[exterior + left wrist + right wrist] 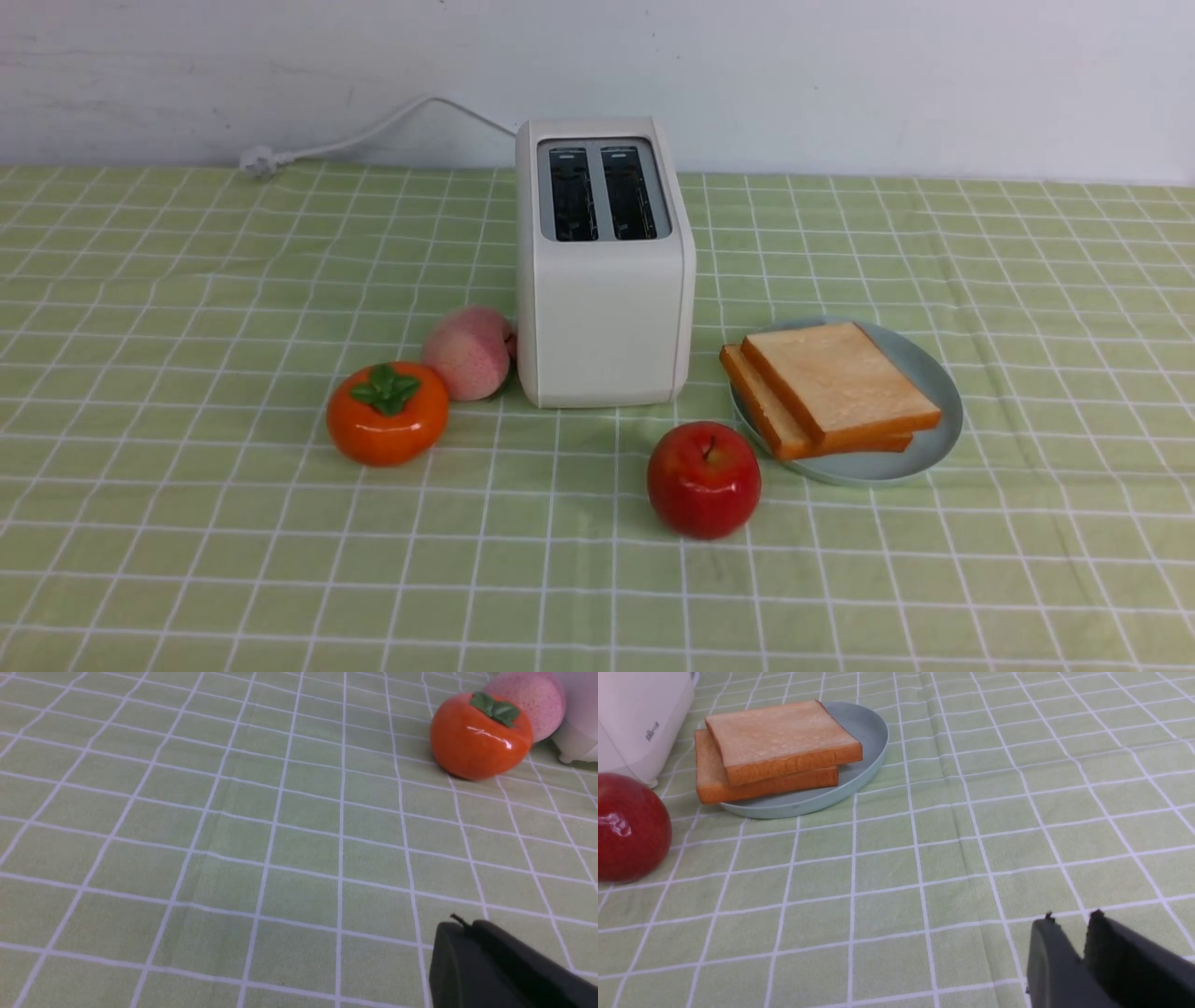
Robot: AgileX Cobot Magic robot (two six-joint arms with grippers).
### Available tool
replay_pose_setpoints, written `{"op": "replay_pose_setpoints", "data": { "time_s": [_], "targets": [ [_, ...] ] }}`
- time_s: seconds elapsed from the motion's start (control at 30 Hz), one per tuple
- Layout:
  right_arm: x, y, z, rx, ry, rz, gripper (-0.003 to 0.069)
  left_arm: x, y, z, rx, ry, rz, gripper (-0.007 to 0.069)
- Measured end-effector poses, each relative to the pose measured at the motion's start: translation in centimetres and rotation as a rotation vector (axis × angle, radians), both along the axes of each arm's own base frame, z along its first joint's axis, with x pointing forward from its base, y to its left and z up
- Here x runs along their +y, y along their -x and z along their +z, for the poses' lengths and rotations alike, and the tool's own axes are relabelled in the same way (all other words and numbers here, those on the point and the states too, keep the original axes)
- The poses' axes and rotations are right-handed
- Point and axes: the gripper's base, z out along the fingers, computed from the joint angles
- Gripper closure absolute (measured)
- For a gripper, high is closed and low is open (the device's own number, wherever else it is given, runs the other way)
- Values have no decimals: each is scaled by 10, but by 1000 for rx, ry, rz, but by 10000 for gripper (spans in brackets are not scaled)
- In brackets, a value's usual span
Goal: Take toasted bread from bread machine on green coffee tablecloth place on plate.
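Observation:
Two slices of toasted bread (836, 378) lie stacked flat on the pale blue-green plate (936, 439), right of the cream bread machine (602, 308). Both of its dark slots look empty. The green coffee tablecloth (187, 523) covers the table. In the right wrist view the bread (780, 732) and plate (871, 732) lie well beyond my right gripper (1071, 919), whose dark fingers are nearly together and hold nothing. My left gripper (462, 924) is shut and empty over bare cloth. Neither gripper shows in the front view.
An orange persimmon (387, 413) and a pink peach (469, 352) sit left of the toaster's front. A red apple (704, 478) sits in front of it, close to the plate. The white power cord (355, 140) trails to the back left.

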Motion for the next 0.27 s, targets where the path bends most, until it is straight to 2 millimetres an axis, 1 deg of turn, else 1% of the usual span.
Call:
{"op": "replay_pose_setpoints", "data": {
  "time_s": [0.27],
  "targets": [
    [0,0,0,0,0,0,532,0,0,0,0,0,0,606]
  ]
}}
